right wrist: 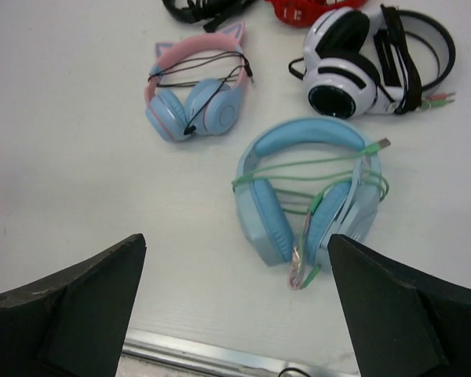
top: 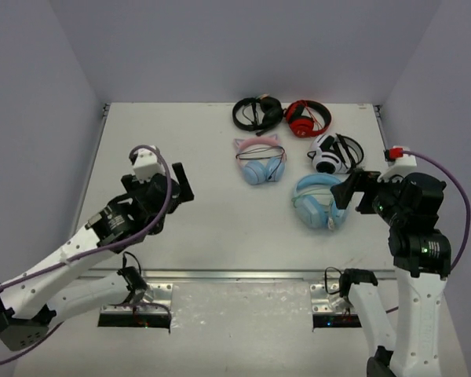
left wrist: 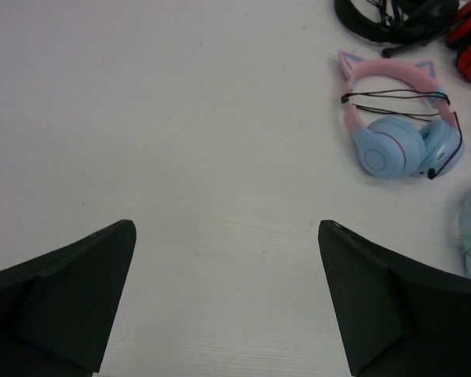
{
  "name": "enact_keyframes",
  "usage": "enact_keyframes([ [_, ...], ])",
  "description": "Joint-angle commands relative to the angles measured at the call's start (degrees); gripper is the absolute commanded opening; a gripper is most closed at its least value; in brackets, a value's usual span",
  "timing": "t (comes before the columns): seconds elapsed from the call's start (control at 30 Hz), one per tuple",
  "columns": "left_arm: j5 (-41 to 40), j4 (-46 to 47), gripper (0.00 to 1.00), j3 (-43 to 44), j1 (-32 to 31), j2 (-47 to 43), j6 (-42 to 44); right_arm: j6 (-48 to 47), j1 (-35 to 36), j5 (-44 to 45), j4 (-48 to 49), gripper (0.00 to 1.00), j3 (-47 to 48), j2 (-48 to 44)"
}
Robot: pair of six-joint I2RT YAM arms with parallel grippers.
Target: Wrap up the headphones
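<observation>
Both arms are hanging over the desk (top: 212, 236) right now with nothing in them. The right jaws are spread wide apart and empty. The headphones (right wrist: 310, 196) lie flat on the desk straight ahead of them, just past the tips and a bit over toward the right-hand finger, not between the fingers. The headband end points away from the jaws and the cups sit on the near side.

The green cable (right wrist: 314, 166) is strung back and forth across the gap inside the headband and bunches up around the cup nearer the right-hand finger. Its USB plug (right wrist: 381, 144) pokes out past the headband on that side. What look like small jack ends (right wrist: 298, 275) lie on the desk on the side closest to the jaws.

Further out ahead of the right jaws are white-and-black headphones (right wrist: 353, 67), just beyond the blue pair, and pink cat-ear headphones (right wrist: 196, 94) off toward the left-hand finger. Black headphones (top: 257, 112) and red headphones (top: 308, 118) are farthest out, side by side.

The left jaws are wide apart too, gripping nothing, with only bare desk between the fingers. The blue pair is well off to their right, just a sliver at the edge of the left wrist view.
</observation>
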Motion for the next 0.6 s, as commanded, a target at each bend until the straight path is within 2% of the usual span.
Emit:
enact_keyframes([
  [0.0,17.0,13.3,1.00,-0.1,16.9,2.3,12.7,0.1,0.1,0.5,-9.6,0.99,-1.2,-5.1],
  [0.03,22.5,16.2,1.00,-0.5,22.3,3.2,14.5,0.0,0.5,2.6,-10.0,0.99,-1.5,-6.8],
  [0.07,27.0,16.9,1.00,-1.3,31.2,5.0,15.0,-0.4,0.7,6.5,-10.5,0.99,-1.8,-8.6],
  [0.1,32.3,17.6,1.00,-1.9,34.2,5.4,15.4,-0.6,0.7,8.6,-11.2,0.99,-2.1,-11.6],
  [0.17,31.8,18.4,1.00,-3.4,38.5,4.9,17.5,-0.8,1.1,11.5,-11.5,0.99,-2.2,-14.1],
  [0.3,25.1,17.4,1.00,-6.6,38.8,-1.3,19.2,-1.5,2.7,12.6,-12.2,0.99,-4.0,-17.2],
  [0.43,25.4,19.9,1.00,-10.5,38.7,-10.4,19.4,-2.6,3.8,13.6,-10.4,0.99,-7.1,-19.6],
  [0.57,25.5,20.4,1.00,-11.0,38.7,-11.3,20.1,-1.8,3.7,14.2,-11.1,0.99,-8.5,-19.1],
])
